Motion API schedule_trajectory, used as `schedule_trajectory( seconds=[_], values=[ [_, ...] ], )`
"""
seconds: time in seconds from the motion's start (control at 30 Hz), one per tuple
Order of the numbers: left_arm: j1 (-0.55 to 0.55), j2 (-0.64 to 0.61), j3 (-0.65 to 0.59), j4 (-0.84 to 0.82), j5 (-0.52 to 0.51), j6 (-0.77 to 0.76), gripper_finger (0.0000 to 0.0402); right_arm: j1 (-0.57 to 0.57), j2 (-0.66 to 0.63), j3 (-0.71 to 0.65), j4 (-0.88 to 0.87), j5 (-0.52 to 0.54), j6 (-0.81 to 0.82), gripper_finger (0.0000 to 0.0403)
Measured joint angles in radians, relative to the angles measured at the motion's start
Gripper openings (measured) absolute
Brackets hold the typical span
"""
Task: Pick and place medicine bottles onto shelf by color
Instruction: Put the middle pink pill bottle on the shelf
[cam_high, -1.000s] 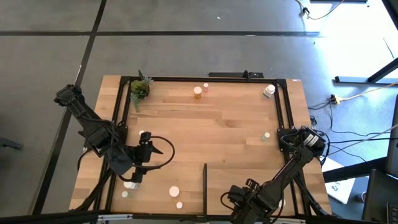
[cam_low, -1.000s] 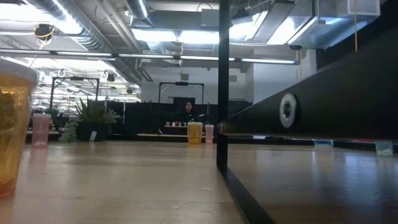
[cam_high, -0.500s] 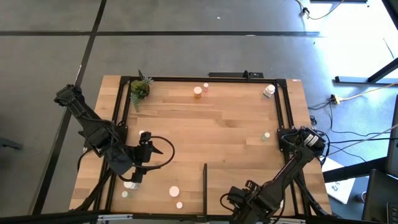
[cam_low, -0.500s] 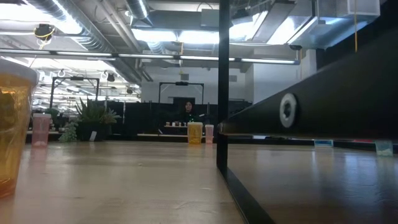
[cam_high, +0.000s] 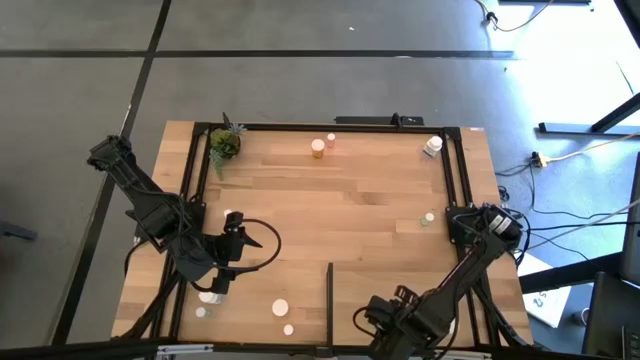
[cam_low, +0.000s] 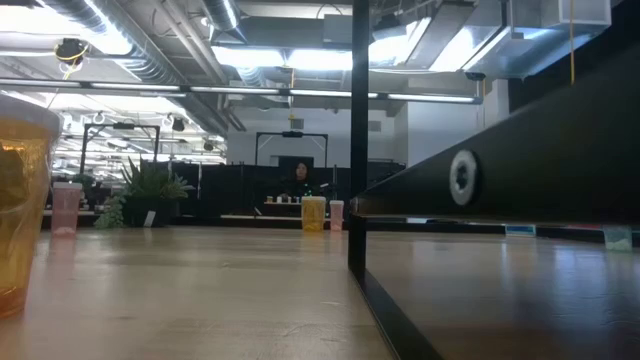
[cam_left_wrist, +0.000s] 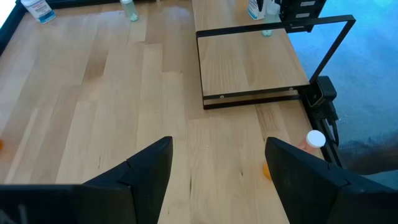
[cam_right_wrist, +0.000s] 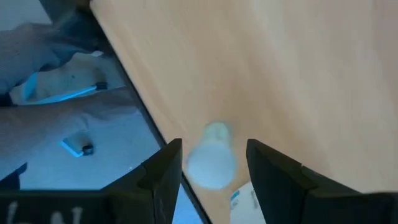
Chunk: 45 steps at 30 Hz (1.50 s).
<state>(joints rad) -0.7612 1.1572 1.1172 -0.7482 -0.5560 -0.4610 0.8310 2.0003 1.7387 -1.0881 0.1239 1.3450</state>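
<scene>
My right gripper (cam_right_wrist: 211, 180) hangs open over the shelf (cam_high: 395, 290), near its near edge, pointing steeply down. A pale greenish medicine bottle with a white cap (cam_right_wrist: 212, 158) stands below, between the fingers with a gap on each side. A white bottle with a blue label (cam_right_wrist: 244, 199) stands beside it. My left gripper (cam_left_wrist: 217, 180) is open and holds nothing, raised over the table's left part (cam_high: 228, 262). An orange bottle and a smaller pink one stand past it near the shelf's black strip (cam_left_wrist: 252, 98).
More bottles stand on the table: an orange one (cam_high: 318, 148) and a white one (cam_high: 432, 146) at the far edge, a greenish one (cam_high: 427, 217) at the right, and white caps (cam_high: 280, 308) at the near left. A potted plant (cam_high: 224, 142) is at the far left corner.
</scene>
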Motion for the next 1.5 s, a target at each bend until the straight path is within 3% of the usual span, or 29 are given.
schedule_trajectory(
  seconds=[0.23, 0.47, 0.7, 1.2, 1.33, 1.5],
  values=[
    [-0.001, 0.000, 0.000, -0.006, 0.000, 0.000, 0.0250, -0.003, 0.000, 0.116, -0.096, 0.053, -0.019, 0.0181],
    [-0.059, 0.004, 0.000, -0.014, 0.000, -0.040, 0.0250, -0.003, -0.001, 0.279, -0.129, 0.294, -0.134, 0.0181],
    [-0.141, 0.045, 0.000, -0.013, -0.031, -0.042, 0.0250, -0.012, -0.001, 0.382, -0.130, 0.424, -0.308, 0.0181],
    [-0.134, 0.174, 0.000, 0.001, 0.001, 0.034, 0.0250, -0.093, -0.001, 0.442, -0.130, 0.519, -0.567, 0.0181],
    [-0.120, 0.215, 0.000, 0.022, 0.077, 0.086, 0.0250, -0.110, -0.001, 0.443, -0.138, 0.632, -0.638, 0.0181],
    [-0.089, 0.261, 0.000, 0.058, 0.152, 0.090, 0.0250, -0.144, -0.001, 0.443, -0.147, 0.627, -0.702, 0.0181]
  ],
)
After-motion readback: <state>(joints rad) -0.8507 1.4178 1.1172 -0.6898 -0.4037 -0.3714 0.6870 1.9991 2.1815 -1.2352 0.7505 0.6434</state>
